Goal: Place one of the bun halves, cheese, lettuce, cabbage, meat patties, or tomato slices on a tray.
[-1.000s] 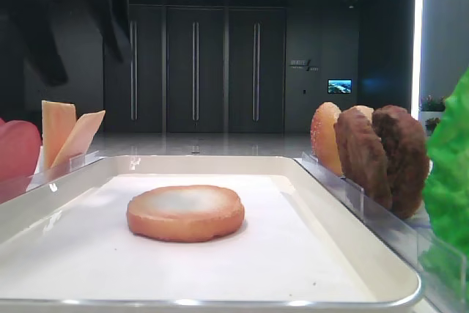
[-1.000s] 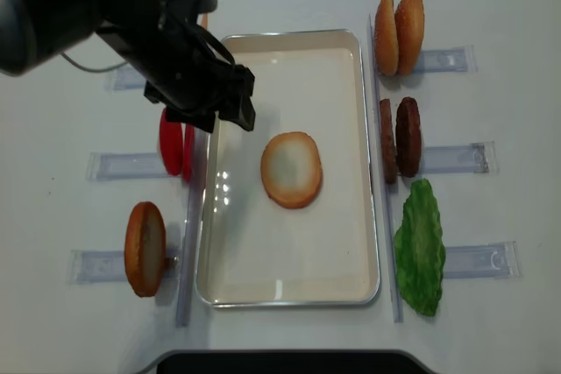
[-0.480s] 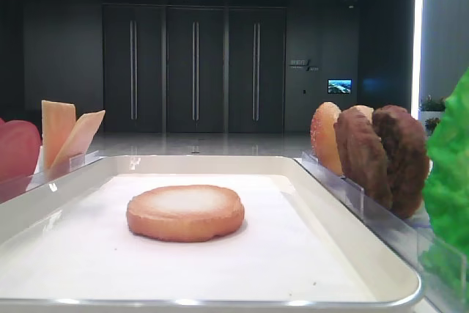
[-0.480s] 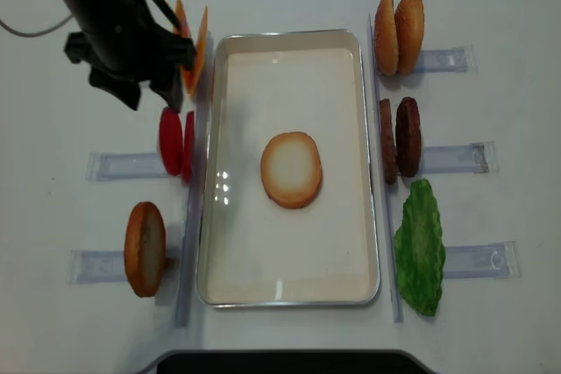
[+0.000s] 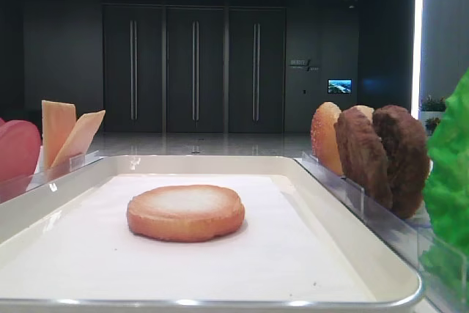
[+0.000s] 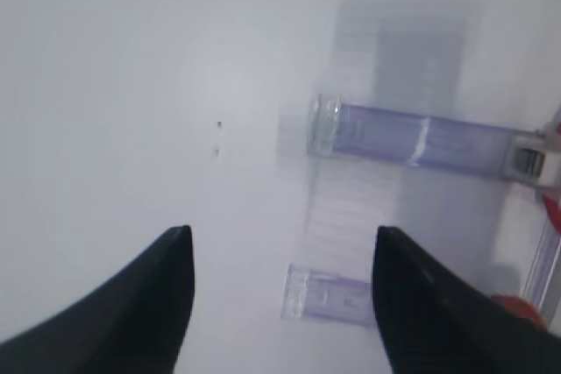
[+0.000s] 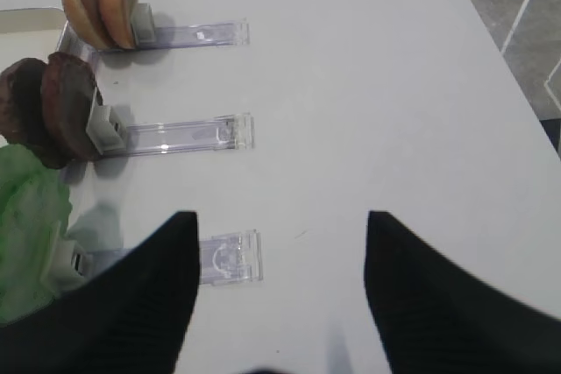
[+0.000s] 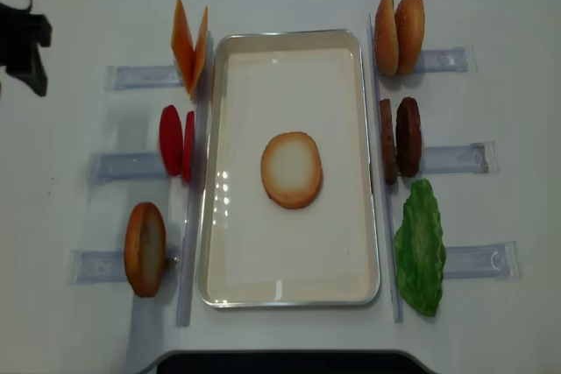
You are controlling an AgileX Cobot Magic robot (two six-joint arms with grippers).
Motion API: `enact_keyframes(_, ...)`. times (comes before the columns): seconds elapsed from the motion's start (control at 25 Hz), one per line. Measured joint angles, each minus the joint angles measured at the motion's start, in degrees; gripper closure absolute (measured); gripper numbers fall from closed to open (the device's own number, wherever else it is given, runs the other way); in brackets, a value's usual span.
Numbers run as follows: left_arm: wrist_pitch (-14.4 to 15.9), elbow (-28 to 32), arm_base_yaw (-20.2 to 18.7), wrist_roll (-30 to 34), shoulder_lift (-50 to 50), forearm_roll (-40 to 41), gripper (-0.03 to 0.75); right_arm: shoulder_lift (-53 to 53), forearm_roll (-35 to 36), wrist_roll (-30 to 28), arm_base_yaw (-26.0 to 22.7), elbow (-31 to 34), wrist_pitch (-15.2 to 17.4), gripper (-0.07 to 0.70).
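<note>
One bun half [image 8: 291,170] sits flat, cut face up, mid-tray [image 8: 289,278], so that's covered. Both my grippers, left [image 6: 276,304] and right [image 7: 280,291], hang spread and empty over bare table, clear of the racks.

Your tray [image 8: 289,291] holds one bun half [image 8: 291,169] flat, cut face up, mid-liner; cheese [image 8: 189,57], tomato slices [image 8: 176,141], meat patties [image 8: 400,137] and lettuce [image 8: 421,247] flank it.

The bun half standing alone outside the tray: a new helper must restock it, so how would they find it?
Start at the white tray in the middle of the table and go to its near-left corner. Just outside stands a single bun half on edge in a clear holder. The tomato slices and cheese beyond it come in pairs; it stands alone, golden-brown.
</note>
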Motion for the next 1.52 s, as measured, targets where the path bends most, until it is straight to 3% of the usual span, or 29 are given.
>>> enact_keyframes(0.44,-4.41,34.21,0.01,-1.74,-35.83,-2.94,0.230,0.00,0.00,0.00,0.00,0.00,0.00,0.230)
enact_keyframes(0.68,-5.89,43.86,0.01,-0.68,-53.97,-3.26,0.230,0.00,0.00,0.00,0.00,0.00,0.00,0.230)
enact_keyframes(1.2,-6.14,45.28,0.01,6.18,-84.30,-5.32,0.230,0.00,0.00,0.00,0.00,0.00,0.00,0.230)
enact_keyframes(1.52,-5.98,45.28,0.01,6.73,-86.02,-5.66,0.230,0.00,0.00,0.00,0.00,0.00,0.00,0.230)
